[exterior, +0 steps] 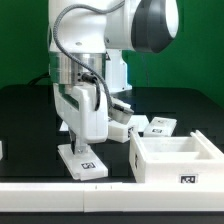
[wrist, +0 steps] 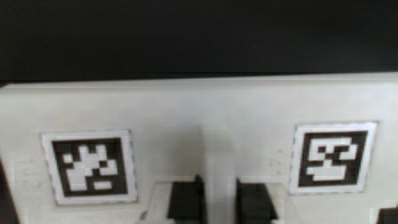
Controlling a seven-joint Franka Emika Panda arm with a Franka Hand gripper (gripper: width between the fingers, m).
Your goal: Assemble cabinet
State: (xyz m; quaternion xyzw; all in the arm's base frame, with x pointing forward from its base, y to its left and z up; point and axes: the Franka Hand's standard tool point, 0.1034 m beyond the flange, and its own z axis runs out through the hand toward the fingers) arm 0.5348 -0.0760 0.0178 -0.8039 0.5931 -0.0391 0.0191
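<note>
Cabinet panel (wrist: 205,110) just beneath the pincer (wrist: 219,196)

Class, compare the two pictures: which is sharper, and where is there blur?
Exterior view: evenly lit, fairly sharp, the white cabinet frame bright against the black table. Wrist view: soft throughout, the tags smeared, the near fingers dark and blurred.
</note>
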